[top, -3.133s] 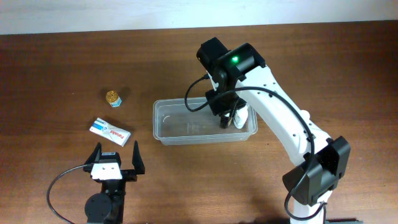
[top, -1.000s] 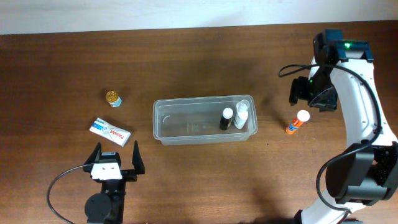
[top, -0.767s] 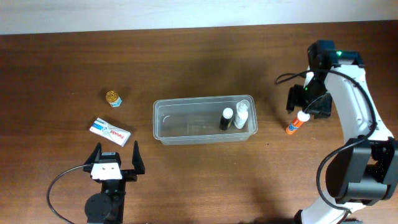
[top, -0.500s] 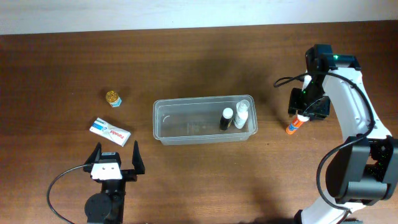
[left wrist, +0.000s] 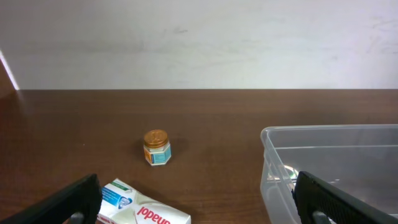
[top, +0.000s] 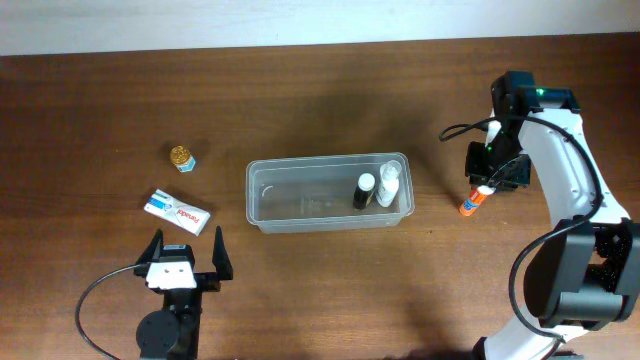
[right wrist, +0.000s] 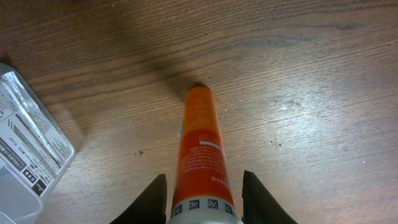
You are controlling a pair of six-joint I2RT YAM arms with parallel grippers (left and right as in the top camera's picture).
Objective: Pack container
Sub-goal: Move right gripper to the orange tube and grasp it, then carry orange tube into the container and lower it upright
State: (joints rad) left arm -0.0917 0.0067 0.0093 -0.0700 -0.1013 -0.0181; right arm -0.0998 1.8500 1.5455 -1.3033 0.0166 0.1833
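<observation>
The clear plastic container (top: 300, 164) stands mid-table and holds a white-capped black bottle (top: 364, 190) and a white bottle (top: 387, 184). An orange glue tube (top: 468, 204) stands upright on the table to its right. My right gripper (top: 484, 182) is down over the tube's white end, closing. In the right wrist view the tube (right wrist: 199, 134) is between my right gripper's fingers (right wrist: 204, 198) with a small gap on each side. My left gripper (top: 185, 262) rests open and empty at the front left; its fingers (left wrist: 199, 218) frame the left wrist view.
A small gold-lidded jar (top: 181, 157) and a white medicine box (top: 177, 211) lie left of the container; both show in the left wrist view, jar (left wrist: 156, 147) and box (left wrist: 143, 210). The container's corner (right wrist: 28, 146) shows left of the tube.
My right arm left the container, swung to the right side and came down over the orange tube. In the last half second it barely moved. The left arm has not moved.
</observation>
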